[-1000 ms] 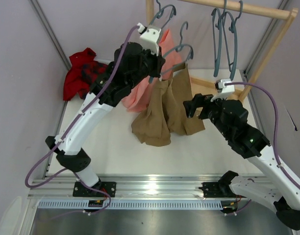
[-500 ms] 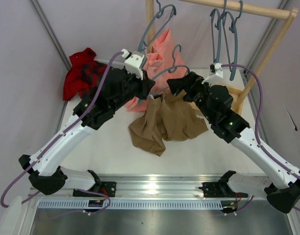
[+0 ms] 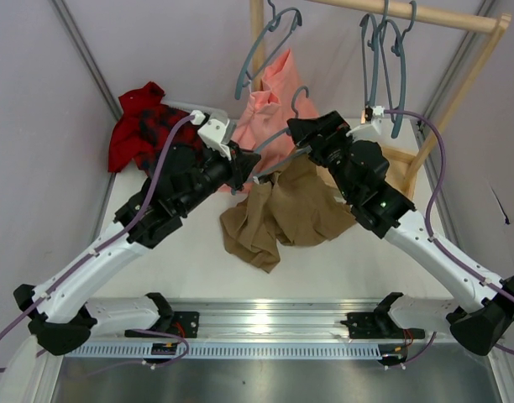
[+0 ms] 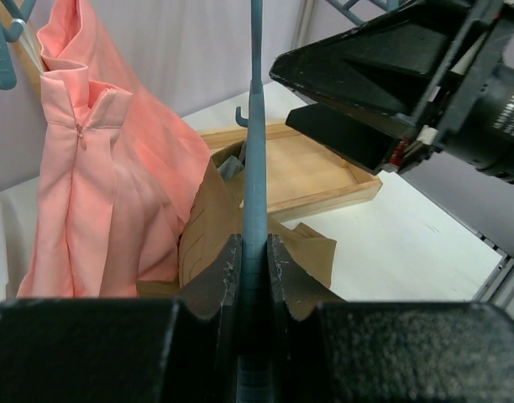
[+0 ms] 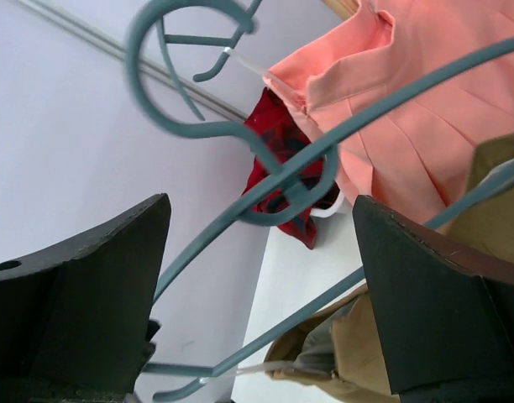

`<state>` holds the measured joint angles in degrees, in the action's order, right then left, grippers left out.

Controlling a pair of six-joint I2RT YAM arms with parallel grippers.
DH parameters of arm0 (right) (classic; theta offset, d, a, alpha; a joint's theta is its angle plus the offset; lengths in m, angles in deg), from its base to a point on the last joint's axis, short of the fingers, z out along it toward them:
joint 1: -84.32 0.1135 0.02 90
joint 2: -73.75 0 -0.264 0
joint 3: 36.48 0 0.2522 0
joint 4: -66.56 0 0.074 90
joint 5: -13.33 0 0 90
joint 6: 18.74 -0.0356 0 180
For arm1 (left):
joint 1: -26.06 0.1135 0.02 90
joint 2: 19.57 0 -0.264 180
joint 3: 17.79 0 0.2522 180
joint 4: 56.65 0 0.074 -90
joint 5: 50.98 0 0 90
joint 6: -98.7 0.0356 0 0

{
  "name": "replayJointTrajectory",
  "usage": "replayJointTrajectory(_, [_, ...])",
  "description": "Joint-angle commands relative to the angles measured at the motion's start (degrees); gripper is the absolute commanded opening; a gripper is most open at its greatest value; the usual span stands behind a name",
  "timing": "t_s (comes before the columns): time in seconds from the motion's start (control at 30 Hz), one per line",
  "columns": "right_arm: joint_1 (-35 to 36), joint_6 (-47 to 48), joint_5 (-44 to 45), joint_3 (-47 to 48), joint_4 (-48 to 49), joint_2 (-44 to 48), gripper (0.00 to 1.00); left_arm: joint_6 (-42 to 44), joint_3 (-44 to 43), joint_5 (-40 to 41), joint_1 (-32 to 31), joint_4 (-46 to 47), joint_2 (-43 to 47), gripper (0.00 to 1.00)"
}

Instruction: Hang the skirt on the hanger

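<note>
My left gripper (image 3: 250, 172) (image 4: 254, 269) is shut on the thin bar of the grey-blue hanger (image 3: 284, 134) (image 4: 255, 151), which slants up to a curved hook. The tan skirt (image 3: 278, 214) (image 4: 208, 231) hangs above the white table, its upper edge reaching up to the hanger. My right gripper (image 3: 301, 133) (image 5: 257, 285) is open, its fingers straddling the hanger's bars (image 5: 324, 304) near the neck without touching them. In the right wrist view the skirt's waistband (image 5: 383, 353) hangs just under the lower bar.
A salmon-pink garment (image 3: 270, 109) (image 4: 97, 185) (image 5: 408, 109) hangs from another hanger (image 3: 265, 38) on the wooden rack (image 3: 425, 17). Spare hangers (image 3: 383, 63) hang at the right. A red plaid garment (image 3: 139, 126) is piled at the back left. The rack's wooden base (image 3: 400, 159) (image 4: 312, 176) lies behind the skirt.
My left arm brought the hanger lower and leftward. The skirt sank a little with the hanger. My right gripper swung up and left to the hanger's neck.
</note>
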<state>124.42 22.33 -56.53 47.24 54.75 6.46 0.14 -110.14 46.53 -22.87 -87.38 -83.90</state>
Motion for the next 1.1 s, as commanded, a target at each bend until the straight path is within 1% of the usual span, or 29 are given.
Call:
replayJointTrajectory(0.0, [-0.02, -3.27, 6.39, 0.1, 3.05, 0.23, 0.94, 0.47, 0.27, -0.13, -0.55, 8.27, 3.34, 0.0])
replayJointTrajectory(0.17, [-0.02, -4.42, 10.0, -0.34, 1.38, 0.22, 0.91, 1.09, 1.06, -0.12, -0.64, 8.27, 4.92, 0.0])
replayJointTrajectory(0.3, [-0.02, -5.57, 10.97, -3.5, 5.76, 1.8, 0.85, 1.52, 1.42, -0.21, -0.73, 8.62, 5.54, 0.0])
replayJointTrajectory(0.57, [-0.37, -4.77, 13.17, -1.93, 7.0, -0.65, 0.84, 1.96, 2.82, -2.85, -1.0, 10.55, 7.12, 0.0])
replayJointTrajectory(0.7, [-0.9, -5.65, 13.61, -1.49, 9.64, -1.53, 0.85, 2.32, 4.22, -3.73, -1.61, 10.91, 8.26, 0.0])
replayJointTrajectory(0.8, [-1.51, -7.67, 13.35, -0.7, 9.12, -2.85, 0.85, 2.23, 5.63, -4.25, -2.14, 12.49, 9.4, 0.0])
replayJointTrajectory(0.9, [-2.04, -9.6, 11.42, -0.96, 9.73, -3.99, 0.81, 2.58, 6.08, -6.36, -2.66, 13.11, 9.84, 0.0])
replayJointTrajectory(1.0, [-2.04, -9.52, 10.19, -1.31, 11.66, -4.35, 0.67, 3.72, 6.78, -7.07, -3.37, 12.93, 10.28, 0.0])
replayJointTrajectory(1.03, [-1.95, -9.26, 10.01, -1.57, 12.45, -4.26, 0.52, 4.16, 7.3, -7.07, -3.37, 12.84, 10.28, 0.0])
replayJointTrajectory(1.07, [-1.95, -9.17, 9.83, -1.66, 13.68, -4.0, 0.43, 4.42, 7.39, -7.07, -3.37, 12.58, 10.28, 0.0])
